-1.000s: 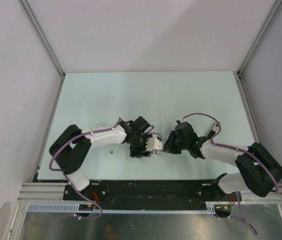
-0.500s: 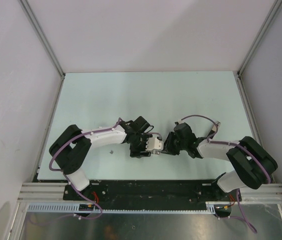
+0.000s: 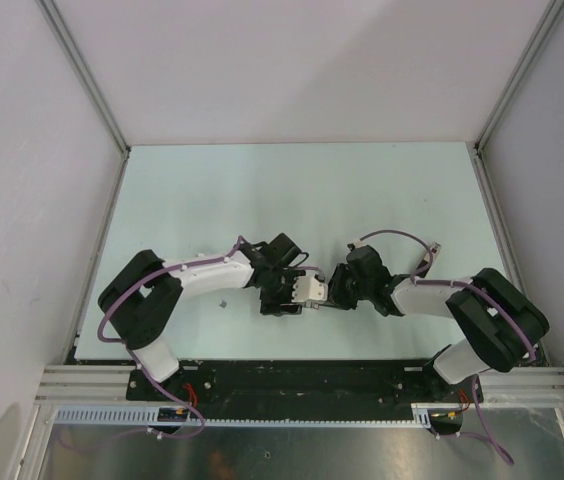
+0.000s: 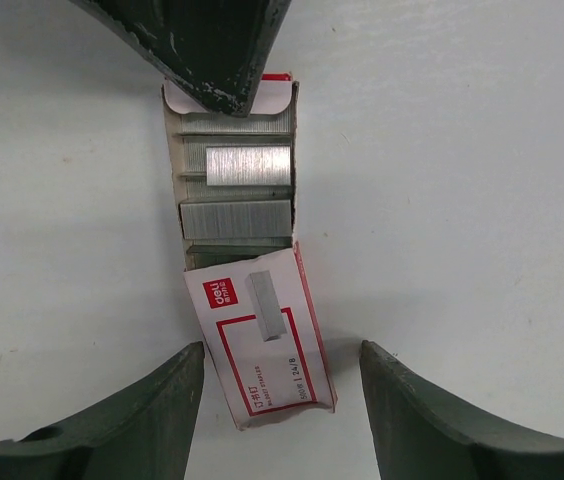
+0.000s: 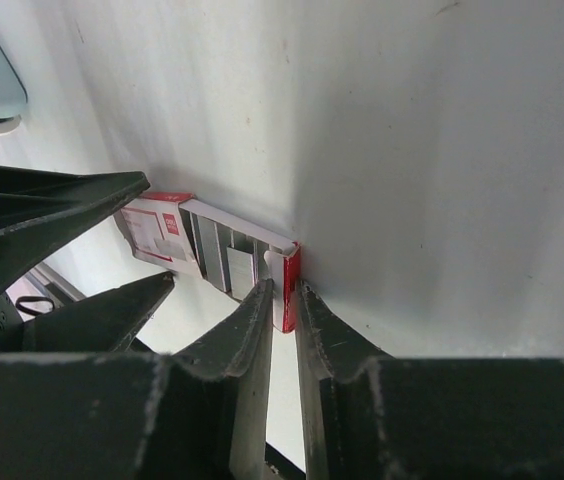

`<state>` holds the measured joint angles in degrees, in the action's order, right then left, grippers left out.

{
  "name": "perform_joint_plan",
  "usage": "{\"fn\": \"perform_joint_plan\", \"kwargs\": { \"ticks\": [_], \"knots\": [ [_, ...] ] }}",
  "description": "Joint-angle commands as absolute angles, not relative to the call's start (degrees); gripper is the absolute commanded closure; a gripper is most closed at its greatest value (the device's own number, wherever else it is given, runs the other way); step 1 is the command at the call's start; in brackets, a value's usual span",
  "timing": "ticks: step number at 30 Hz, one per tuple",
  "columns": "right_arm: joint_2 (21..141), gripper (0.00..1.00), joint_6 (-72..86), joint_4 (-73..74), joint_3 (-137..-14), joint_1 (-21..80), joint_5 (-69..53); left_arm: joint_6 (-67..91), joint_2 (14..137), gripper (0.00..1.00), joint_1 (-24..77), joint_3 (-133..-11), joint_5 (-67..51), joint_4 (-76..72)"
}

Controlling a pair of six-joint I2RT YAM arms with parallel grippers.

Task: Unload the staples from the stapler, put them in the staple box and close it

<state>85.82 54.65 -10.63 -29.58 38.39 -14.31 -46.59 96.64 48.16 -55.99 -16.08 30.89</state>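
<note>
Nearest the arms' bases, just beyond the black mounting rail (image 3: 292, 378), the two grippers meet tip to tip over the near middle of the pale table (image 3: 292, 190). A small red and white staple box (image 3: 310, 289) lies flat on the table between them. The left gripper (image 4: 282, 350) stands with its fingers well apart, straddling the printed sleeve (image 4: 262, 350). There is a clear gap on one side, and on the other the finger is so close that contact cannot be told. The sleeve sits skewed, slid partway off the tray (image 4: 173, 180), so the staples (image 4: 249, 165) show as silver strips lying side by side in the open part of the tray. At the tray's far end the right gripper (image 5: 282, 290) has its fingers drawn nearly together, pinching the thin red end wall (image 5: 290, 275) between them. Past the grippers the table runs bare to the white back walls (image 3: 292, 70).
</note>
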Motion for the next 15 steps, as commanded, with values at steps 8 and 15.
{"fn": "perform_joint_plan", "kwargs": {
  "ticks": [8,15],
  "knots": [
    [89.24,0.83,49.05,-11.2,-32.75,39.5,-14.06,-50.32,97.43,0.32,49.54,-54.12,-12.07,28.13],
    [91.64,0.83,46.44,-10.31,-34.77,39.6,-15.45,-51.61,97.29,0.33,49.95,-53.62,-11.67,28.13]
  ]
}}
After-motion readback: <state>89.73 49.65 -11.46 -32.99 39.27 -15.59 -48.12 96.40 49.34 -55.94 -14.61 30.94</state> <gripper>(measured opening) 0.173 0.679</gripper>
